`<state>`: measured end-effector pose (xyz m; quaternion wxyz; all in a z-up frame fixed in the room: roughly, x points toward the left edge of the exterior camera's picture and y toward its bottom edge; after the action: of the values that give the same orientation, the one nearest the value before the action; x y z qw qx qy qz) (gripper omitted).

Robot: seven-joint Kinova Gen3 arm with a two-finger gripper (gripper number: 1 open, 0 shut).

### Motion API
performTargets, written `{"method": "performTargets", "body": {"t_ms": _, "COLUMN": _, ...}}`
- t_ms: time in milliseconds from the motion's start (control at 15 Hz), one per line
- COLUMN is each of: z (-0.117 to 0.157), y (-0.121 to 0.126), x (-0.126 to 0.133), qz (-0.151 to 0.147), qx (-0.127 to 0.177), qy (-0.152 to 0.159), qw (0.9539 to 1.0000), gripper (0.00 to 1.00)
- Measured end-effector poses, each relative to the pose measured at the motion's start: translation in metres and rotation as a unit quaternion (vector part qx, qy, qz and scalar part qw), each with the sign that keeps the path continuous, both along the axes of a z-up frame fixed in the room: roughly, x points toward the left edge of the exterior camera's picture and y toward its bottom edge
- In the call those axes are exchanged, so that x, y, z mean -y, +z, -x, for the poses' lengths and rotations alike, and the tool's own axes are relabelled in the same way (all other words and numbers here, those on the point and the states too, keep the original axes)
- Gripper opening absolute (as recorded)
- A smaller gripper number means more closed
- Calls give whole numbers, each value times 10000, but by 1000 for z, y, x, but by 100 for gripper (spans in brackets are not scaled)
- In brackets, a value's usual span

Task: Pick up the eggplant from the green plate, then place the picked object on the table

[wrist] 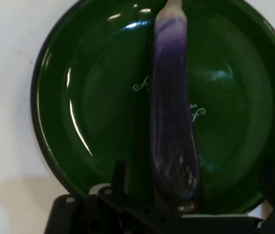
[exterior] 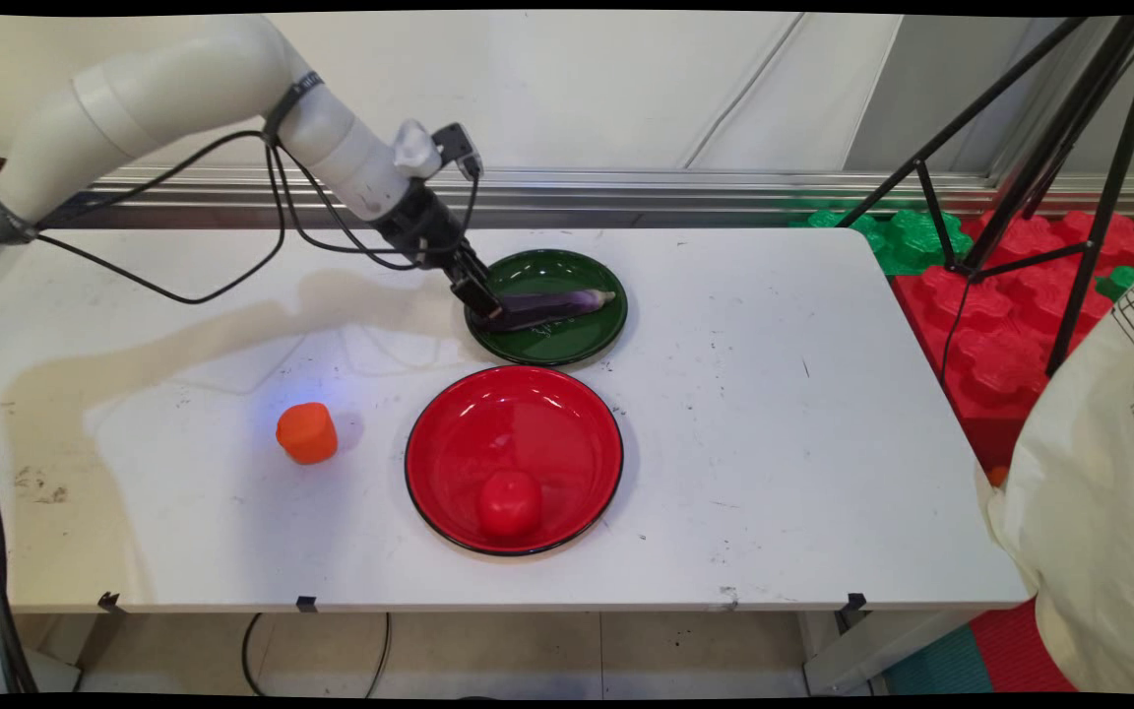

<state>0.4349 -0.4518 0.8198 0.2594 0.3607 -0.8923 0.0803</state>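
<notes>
The white table (exterior: 774, 414) fills most of the main view. Below the centre of the frame lies a red plate (exterior: 488, 433) with a red tomato-like toy (exterior: 509, 502) on its lower part. Just above it, near the middle of the frame, is a green plate (exterior: 577, 340) that carries a long purple eggplant (exterior: 557, 302) lying across it. At the lower left stands an orange toy pepper (exterior: 307, 432), alone and well apart from both plates.

The end effector (exterior: 484, 303) is at the left end of the eggplant, low over the rim of the green plate. In the hand view its fingers (wrist: 119, 178) stand wide on both sides of the thick end of the eggplant (wrist: 174, 146), so it is released and grasps nothing.

In my judgement, the smooth, tapered eggplant could slip or roll if it is pinched so near its end, and the low fingers could push the plate.
</notes>
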Motion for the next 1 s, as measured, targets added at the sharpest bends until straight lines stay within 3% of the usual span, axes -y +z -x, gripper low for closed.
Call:
{"method": "performTargets", "body": {"t_ms": 600, "z": 8, "y": -29, "x": 18, "qz": -186, "qx": 117, "qy": 77, "qw": 9997, "gripper": 100}}
{"method": "performTargets", "body": {"t_ms": 667, "z": 8, "y": -31, "x": 20, "qz": -187, "qx": 120, "qy": 82, "qw": 9997, "gripper": 0}}
{"method": "performTargets", "body": {"t_ms": 1000, "z": 11, "y": -34, "x": 26, "qz": -182, "qx": 105, "qy": 75, "qw": 9998, "gripper": 0}}
